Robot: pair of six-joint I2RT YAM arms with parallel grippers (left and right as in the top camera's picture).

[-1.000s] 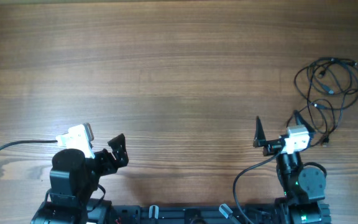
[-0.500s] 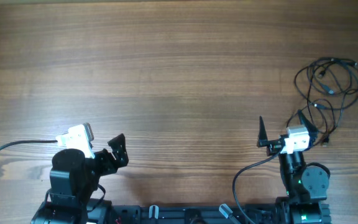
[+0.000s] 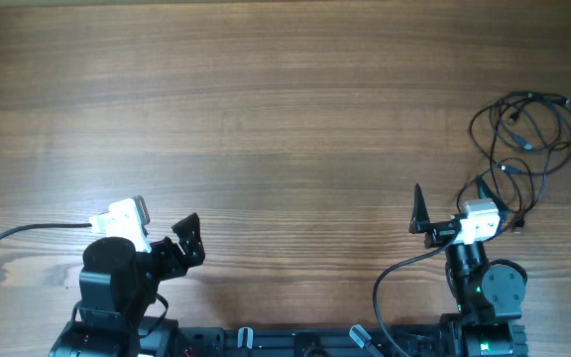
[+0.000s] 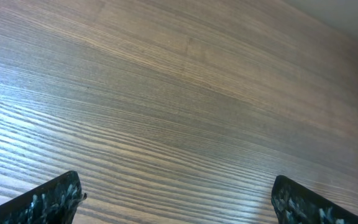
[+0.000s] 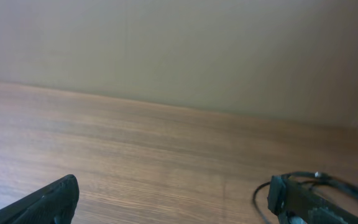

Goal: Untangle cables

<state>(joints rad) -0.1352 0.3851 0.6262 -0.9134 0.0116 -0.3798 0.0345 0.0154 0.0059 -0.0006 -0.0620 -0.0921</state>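
Observation:
The cables (image 3: 525,137) lie in a loose black tangle of thin loops near the table's right edge, with small plug ends inside the loops. My right gripper (image 3: 451,205) stands open just below and left of the tangle, its right finger at the lowest loop. In the right wrist view the gripper (image 5: 169,202) holds nothing, and a cable (image 5: 334,181) runs behind its right finger. My left gripper (image 3: 162,238) rests open at the front left, far from the cables. The left wrist view shows that gripper (image 4: 179,202) over bare wood.
The wooden table (image 3: 285,119) stretches across the whole overhead view. A thick black arm wire (image 3: 8,238) curves off the left arm at the front left. Both arm bases sit along the front edge.
My right gripper has shifted slightly to the right, closer to the cable tangle. The left arm and the cables have not moved.

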